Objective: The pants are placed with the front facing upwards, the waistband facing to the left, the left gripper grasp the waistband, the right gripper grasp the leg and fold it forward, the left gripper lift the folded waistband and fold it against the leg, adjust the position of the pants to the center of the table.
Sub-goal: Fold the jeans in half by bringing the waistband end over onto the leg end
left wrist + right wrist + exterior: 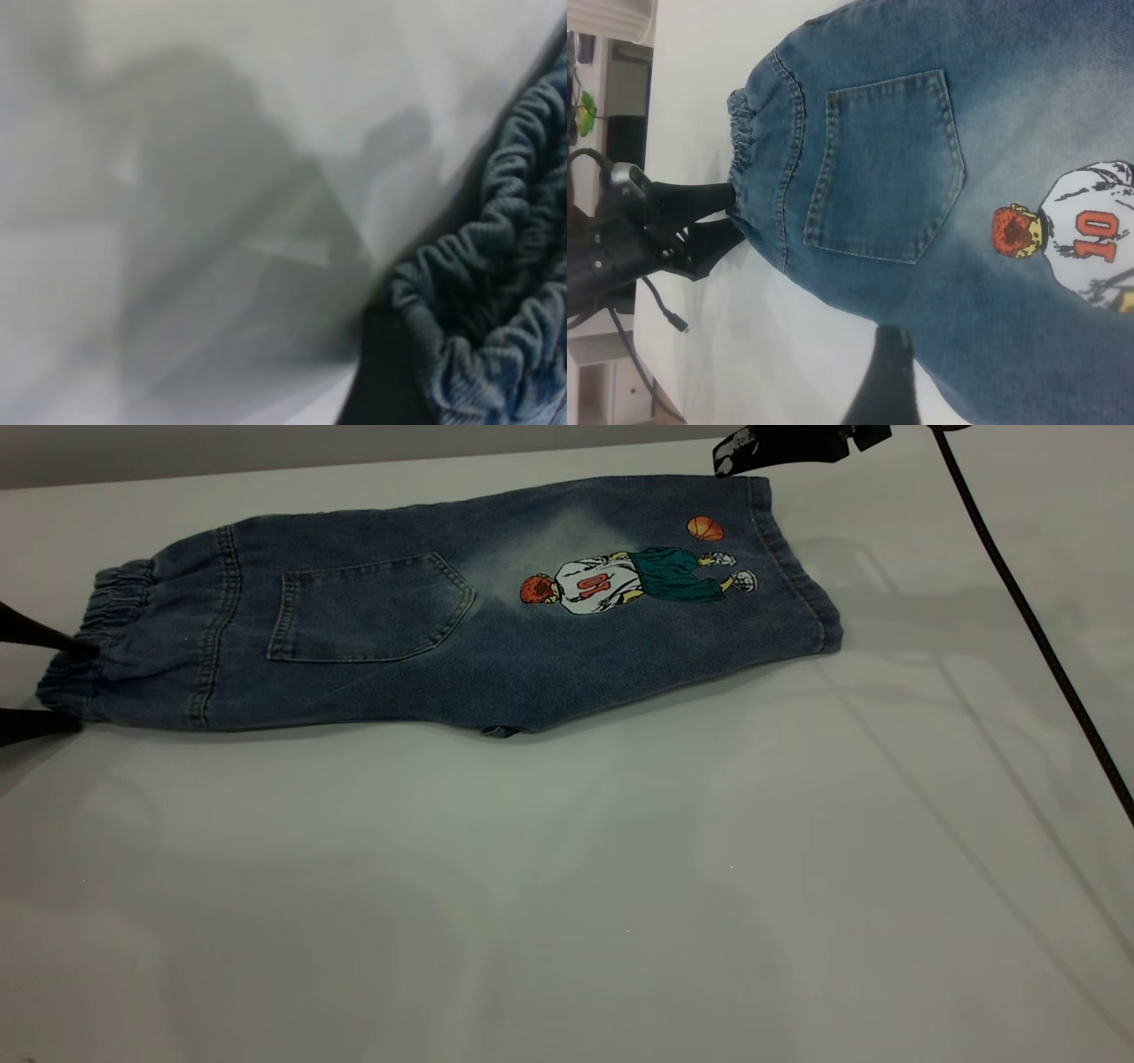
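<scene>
- The pants (461,615) lie flat toward the far side of the surface (567,886), already folded lengthwise, with the patch pocket (368,607) and the basketball-player print (633,580) facing up.
- The waistband (97,638) points to the exterior view's left, and the leg (709,576) with its stitched hem reaches to the right.
- I judge the denim soft and limp, fairly light, with some body at the seams; it should drape and sag when lifted, not hold a shape.
- The gathered elastic band is thick and puckered, so it looks like the surest place to pinch; the hem cuff would serve the same way at the other end.
- My left gripper (40,682) sits at the waistband, jaws spread wide, one prong touching the ruched edge and the other lower down beside the near corner. The right wrist view shows the two prongs straddling the band, not yet closed on it.
- My right gripper (735,456) hovers just above the far corner of the hem; I cannot tell how its jaws stand.
- Its thin black cable (1036,629) trails across the surface to the right, well apart from the cloth.
- I judge the second fold, waistband over to leg, as the step in hand.
</scene>
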